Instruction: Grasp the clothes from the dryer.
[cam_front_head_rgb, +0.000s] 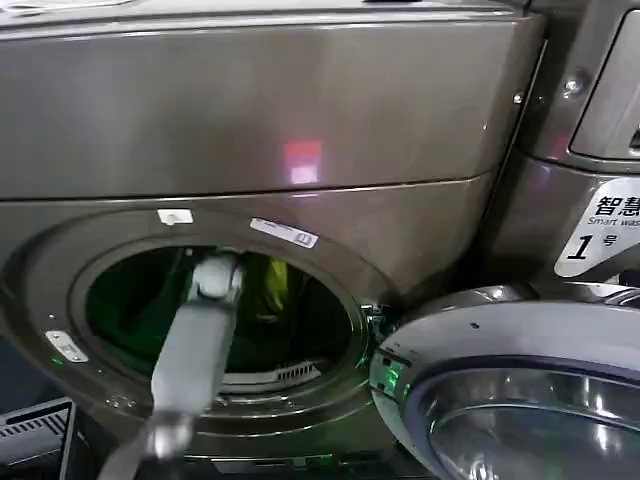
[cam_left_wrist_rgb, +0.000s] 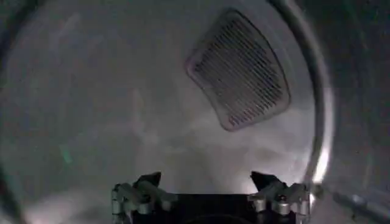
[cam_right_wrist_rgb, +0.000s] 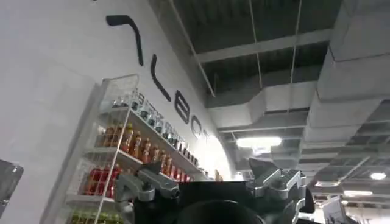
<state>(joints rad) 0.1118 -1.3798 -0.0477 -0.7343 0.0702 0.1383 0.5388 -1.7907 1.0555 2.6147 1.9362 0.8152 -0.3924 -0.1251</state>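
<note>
The dryer (cam_front_head_rgb: 250, 110) is a dark bronze-grey machine with its round porthole open. My left arm (cam_front_head_rgb: 195, 345) reaches through the porthole into the drum. A patch of yellow-green clothes (cam_front_head_rgb: 274, 285) shows inside, just to the right of the arm's wrist. In the left wrist view my left gripper (cam_left_wrist_rgb: 207, 181) is open, with nothing between its fingers and the steel drum's back wall ahead of it. The clothes are out of that view. My right gripper (cam_right_wrist_rgb: 207, 171) is open and empty, held away from the dryer and facing a ceiling.
The dryer's round door (cam_front_head_rgb: 510, 400) hangs open at the lower right, close to the porthole. A white "1" label (cam_front_head_rgb: 600, 235) sits on the panel above it. A slotted vent grille (cam_left_wrist_rgb: 239, 70) is set in the drum's back wall. A shelf of bottles (cam_right_wrist_rgb: 131, 152) stands beyond the right gripper.
</note>
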